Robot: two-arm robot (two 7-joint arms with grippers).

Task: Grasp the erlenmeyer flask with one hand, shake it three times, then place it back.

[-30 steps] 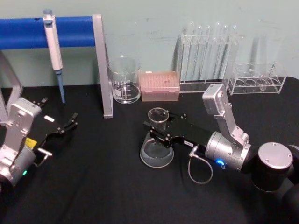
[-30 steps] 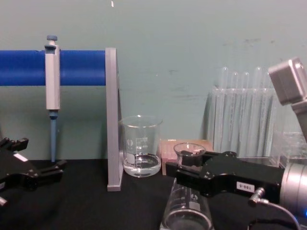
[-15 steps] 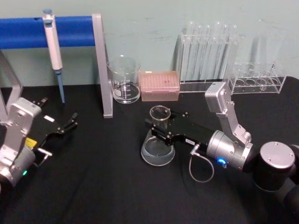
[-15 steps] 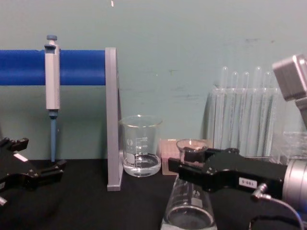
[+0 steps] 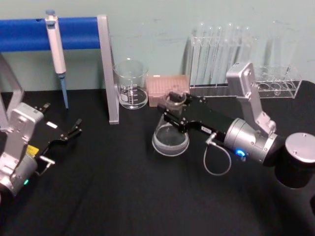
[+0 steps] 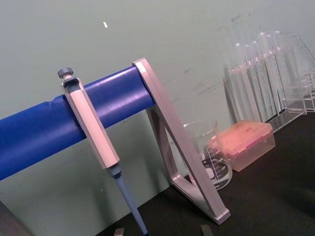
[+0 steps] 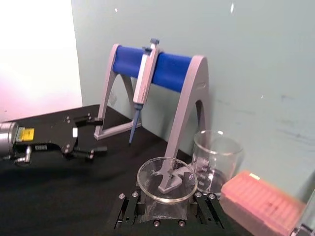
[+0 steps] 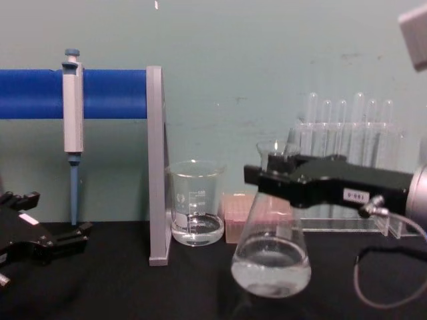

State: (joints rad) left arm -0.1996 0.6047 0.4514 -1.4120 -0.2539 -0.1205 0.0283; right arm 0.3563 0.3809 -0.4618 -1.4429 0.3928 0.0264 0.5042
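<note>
My right end effector (image 5: pixel 174 105), jaws clamped on the narrow neck, held the erlenmeyer flask (image 8: pixel 270 257) clear of the table (image 5: pixel 123 196), at 5 o'clock from the beaker (image 5: pixel 131 86), base free for shaking, while my left end effector (image 5: pixel 74 129) sat open at 9 o'clock.

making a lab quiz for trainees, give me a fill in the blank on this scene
The ___ gripper grips the erlenmeyer flask by its neck. The flask holds clear ___. Between the grey stand leg and the pink box stands a glass ___. The left gripper sits idle with fingers ___.
Missing: right; liquid; beaker; open.
</note>
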